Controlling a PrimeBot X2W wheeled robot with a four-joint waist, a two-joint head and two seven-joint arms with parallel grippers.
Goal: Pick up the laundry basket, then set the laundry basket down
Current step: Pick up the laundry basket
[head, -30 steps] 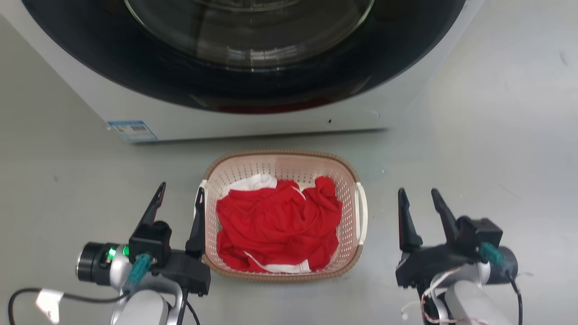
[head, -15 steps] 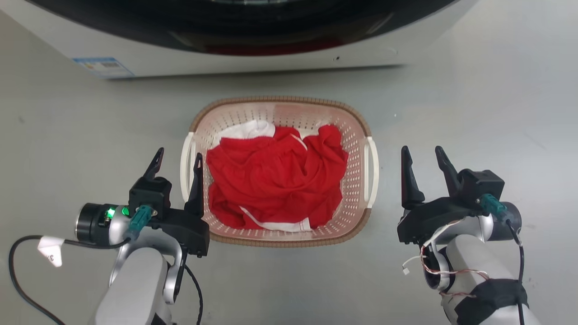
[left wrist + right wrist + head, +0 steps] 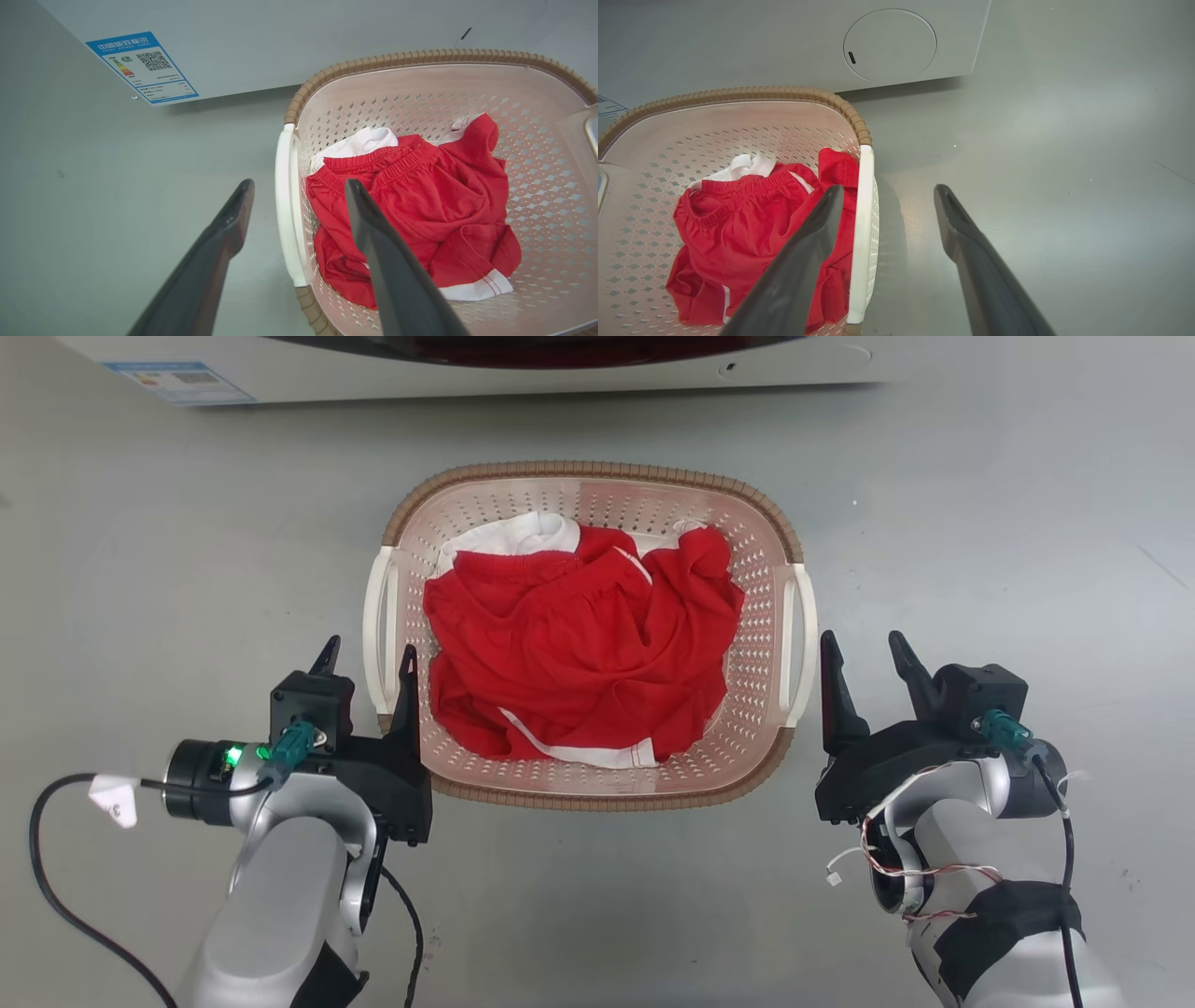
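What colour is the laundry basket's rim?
Brown, woven-look rim; clearest in the left wrist view.

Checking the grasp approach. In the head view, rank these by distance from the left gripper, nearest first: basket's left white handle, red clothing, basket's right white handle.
From the left gripper:
1. Left white handle, on the laundry basket's near side, between the open fingers.
2. Red clothing, in the basket's middle.
3. Right white handle, on the far side, by the right gripper.

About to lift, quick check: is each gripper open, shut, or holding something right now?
Left gripper: open, holding nothing, at the left side of the laundry basket.
Right gripper: open, holding nothing, at its right side.
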